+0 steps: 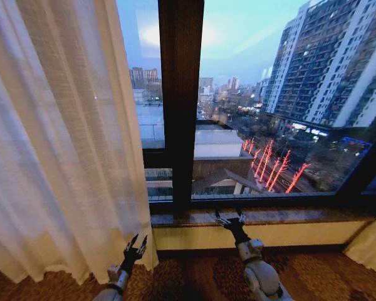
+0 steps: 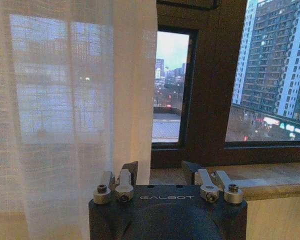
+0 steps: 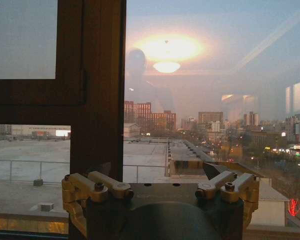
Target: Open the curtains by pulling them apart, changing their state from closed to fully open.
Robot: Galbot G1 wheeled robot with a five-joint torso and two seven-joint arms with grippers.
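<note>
You see only part of the left curtain panel [image 1: 56, 138] from the head: its top and far side run off the picture, and its hem [image 1: 50, 266] is cut near the lower corner. The other panel [image 1: 371, 244] shows as a sliver at the edge, the rest out of frame. The window frame's post [image 1: 180, 100] hides the city behind it. In the left wrist view, the sheer fabric [image 2: 65, 115] blurs the buildings beyond to vague shapes. The left arm [image 1: 116, 282] and right arm [image 1: 263, 282] are cut off at the bottom. In the right wrist view, the tool's [image 3: 160, 172] fingertips are dark against the rooftops.
</note>
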